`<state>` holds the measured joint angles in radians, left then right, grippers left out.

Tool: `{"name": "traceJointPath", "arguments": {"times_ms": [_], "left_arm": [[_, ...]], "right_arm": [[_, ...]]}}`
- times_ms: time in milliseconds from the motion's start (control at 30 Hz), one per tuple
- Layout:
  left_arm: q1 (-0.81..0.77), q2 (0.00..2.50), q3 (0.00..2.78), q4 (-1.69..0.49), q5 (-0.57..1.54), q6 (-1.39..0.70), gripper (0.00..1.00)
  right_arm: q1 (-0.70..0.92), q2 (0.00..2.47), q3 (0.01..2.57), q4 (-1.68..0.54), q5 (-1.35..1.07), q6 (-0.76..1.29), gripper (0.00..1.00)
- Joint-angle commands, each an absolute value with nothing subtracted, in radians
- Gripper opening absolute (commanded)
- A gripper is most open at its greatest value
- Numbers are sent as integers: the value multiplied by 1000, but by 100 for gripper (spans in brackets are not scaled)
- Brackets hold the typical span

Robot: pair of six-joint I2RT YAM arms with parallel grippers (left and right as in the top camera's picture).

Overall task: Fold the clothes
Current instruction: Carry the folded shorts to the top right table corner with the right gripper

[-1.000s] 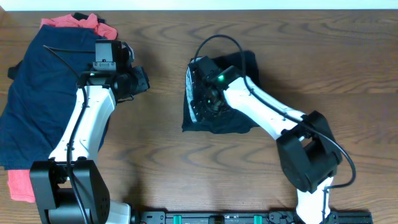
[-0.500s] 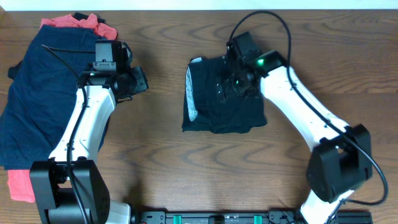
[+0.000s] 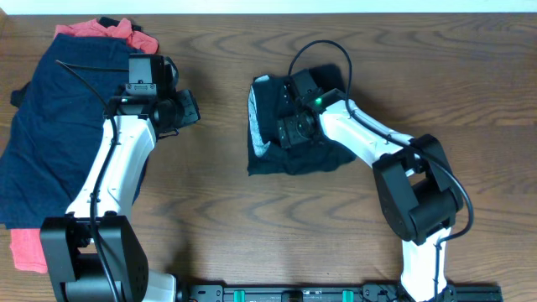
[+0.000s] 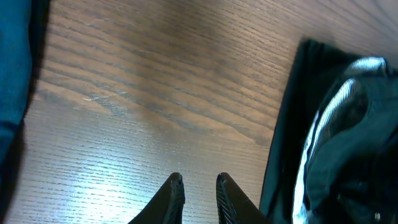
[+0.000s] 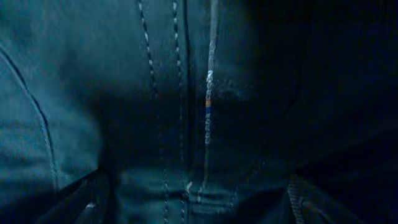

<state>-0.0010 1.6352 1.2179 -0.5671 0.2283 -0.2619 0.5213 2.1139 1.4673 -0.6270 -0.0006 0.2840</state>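
The black shorts lie folded at the table's middle, with pale grey waistband lining along their left edge. My right gripper is open and pressed down on them; in the right wrist view its fingers straddle a stitched seam of the dark fabric. My left gripper hovers over bare wood between the pile and the black shorts. Its fingers are nearly together and hold nothing. The black shorts also show at the right of the left wrist view.
Navy shorts lie spread at the far left over a coral-red piece that shows at the top and at the bottom left. The navy edge shows in the left wrist view. The wooden table runs between.
My right gripper swung from the shorts' left edge to their upper right, then back onto their left middle. The shorts' outline shifted slightly. The left arm has not moved.
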Motion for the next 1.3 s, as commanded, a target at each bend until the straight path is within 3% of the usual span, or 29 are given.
{"name": "traceJointPath", "arguments": {"times_ms": [0, 367, 767, 1267], "left_arm": [[1, 1647, 1212, -569, 216, -256, 21], [1, 1647, 1212, -570, 216, -256, 21], [1, 1647, 1212, -552, 216, -256, 21], [1, 1647, 1212, -514, 216, -256, 21]], "right_arm": [[490, 2246, 1459, -580, 31, 286, 91], [204, 2339, 1459, -500, 30, 291, 91], [-163, 2339, 1459, -286, 26, 135, 87], [-305, 2339, 1460, 83, 87, 52, 89]]}}
